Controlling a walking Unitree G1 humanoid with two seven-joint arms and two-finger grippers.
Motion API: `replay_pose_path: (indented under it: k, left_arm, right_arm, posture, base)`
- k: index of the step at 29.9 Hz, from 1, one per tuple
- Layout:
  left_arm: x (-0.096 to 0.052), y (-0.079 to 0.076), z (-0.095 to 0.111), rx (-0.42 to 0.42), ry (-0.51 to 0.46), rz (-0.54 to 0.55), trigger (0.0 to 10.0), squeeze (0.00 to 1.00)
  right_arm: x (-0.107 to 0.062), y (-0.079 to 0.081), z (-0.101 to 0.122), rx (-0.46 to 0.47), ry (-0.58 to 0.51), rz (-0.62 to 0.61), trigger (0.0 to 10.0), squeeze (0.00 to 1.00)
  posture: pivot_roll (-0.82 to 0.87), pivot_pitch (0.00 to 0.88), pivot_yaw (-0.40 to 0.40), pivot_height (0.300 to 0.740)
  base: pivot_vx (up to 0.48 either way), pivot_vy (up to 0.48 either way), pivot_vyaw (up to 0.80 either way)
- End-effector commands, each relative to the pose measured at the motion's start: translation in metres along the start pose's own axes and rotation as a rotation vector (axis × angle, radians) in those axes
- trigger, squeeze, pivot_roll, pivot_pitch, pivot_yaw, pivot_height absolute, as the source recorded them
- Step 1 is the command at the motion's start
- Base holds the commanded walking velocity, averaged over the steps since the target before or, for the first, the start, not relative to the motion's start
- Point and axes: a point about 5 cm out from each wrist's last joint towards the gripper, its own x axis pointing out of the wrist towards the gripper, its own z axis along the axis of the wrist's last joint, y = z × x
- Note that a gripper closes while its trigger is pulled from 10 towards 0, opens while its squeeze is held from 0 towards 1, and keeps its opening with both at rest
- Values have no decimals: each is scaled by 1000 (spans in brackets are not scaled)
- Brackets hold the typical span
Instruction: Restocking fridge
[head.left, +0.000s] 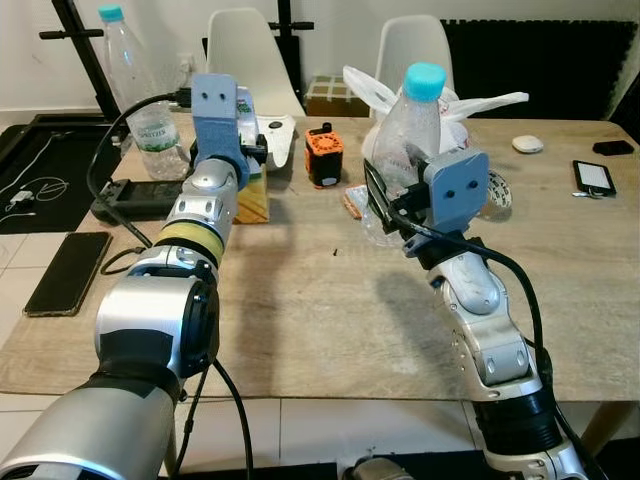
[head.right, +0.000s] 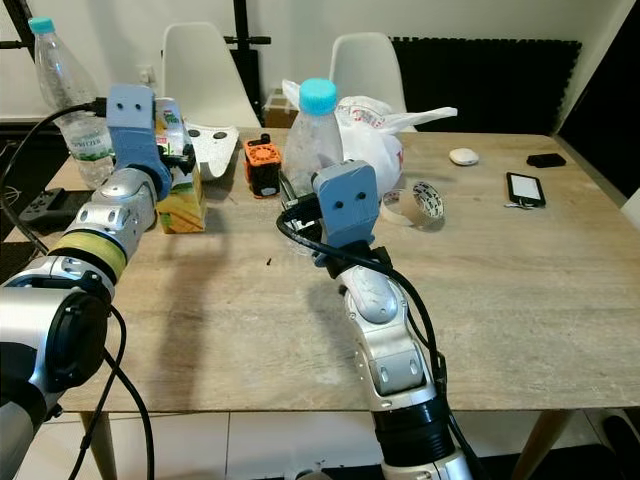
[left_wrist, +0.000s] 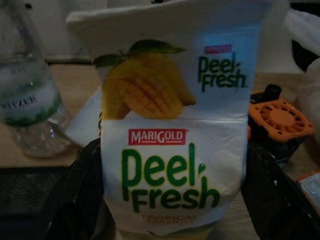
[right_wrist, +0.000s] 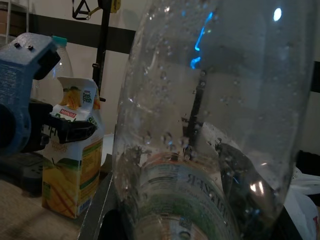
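Left wrist view: my left hand (left_wrist: 170, 200) has its fingers on either side of the mango juice carton (left_wrist: 172, 135), which stands on the worktop (head.left: 300, 300). My right hand (right_wrist: 185, 220) grips the clear water bottle (head.right: 310, 130). This looks like the pick-up step; next I should lift both straight up and turn toward the fridge.

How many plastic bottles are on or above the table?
2. One bottle with a blue cap is between the right gripper's fingers near the table's middle. The other bottle stands at the table's far left corner. The white bag may hide more.
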Motion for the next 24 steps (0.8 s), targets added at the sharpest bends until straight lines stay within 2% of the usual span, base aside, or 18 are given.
replay_pose_path:
  k: [1,2,4,5,9,10,12,16,17,20,23,24]
  left_arm:
    - [-6,-5,-49,-46,199,-26,10000,0]
    - [-6,-5,-49,-46,199,-26,10000,0]
    - [-6,-5,-48,16,181,-30,10000,0]
    - [-6,-5,-46,36,169,-31,7686,0]
    - [-5,-5,-44,47,162,-31,7686,0]
    - [-5,-3,-42,76,148,-22,0,0]
    - [-4,0,-36,138,119,-7,0,0]
    - [-3,-1,-27,155,73,-21,0,0]
    - [-3,-1,-22,155,45,-31,10000,0]
    - [-2,-2,-8,125,-28,-59,10000,0]
    - [-2,-2,-4,115,-50,-70,10000,0]
    - [-3,0,1,89,-81,-89,10000,0]
  right_arm:
    - [1,-1,6,2,-25,3,10000,0]
    - [1,-1,6,2,-25,3,10000,0]
    - [1,-1,6,2,-26,4,10000,0]
    - [2,-1,6,2,-27,5,10000,0]
    - [2,-1,6,2,-27,6,10000,0]
    - [3,0,7,2,-28,7,10000,0]
    - [5,0,7,2,-28,10,10000,0]
    - [6,0,7,1,-31,12,10000,0]
    - [6,-1,8,1,-32,12,10000,0]
    - [6,-2,9,-1,-37,10,10000,0]
    - [6,-2,10,-2,-39,8,10000,0]
    - [6,-3,12,-3,-44,7,10000,0]
  posture:
    - [-32,61,-49,740]
    - [-32,61,-49,740]
    - [-29,55,-52,740]
    - [-27,56,-52,740]
    - [-27,56,-52,740]
    - [-22,54,-56,740]
    - [-20,52,-57,740]
    - [-19,50,-60,740]
    - [-19,50,-60,740]
    - [-18,50,-60,740]
    - [-16,52,-59,740]
    - [-15,53,-59,740]
  base:
    - [0,0,0]
    - [0,0,0]
    - [0,0,0]
    - [0,0,0]
    - [0,0,0]
    - [0,0,0]
    - [0,0,0]
    - [0,0,0]
    - [0,0,0]
    - [0,0,0]
    - [0,0,0]
    - [0,0,0]
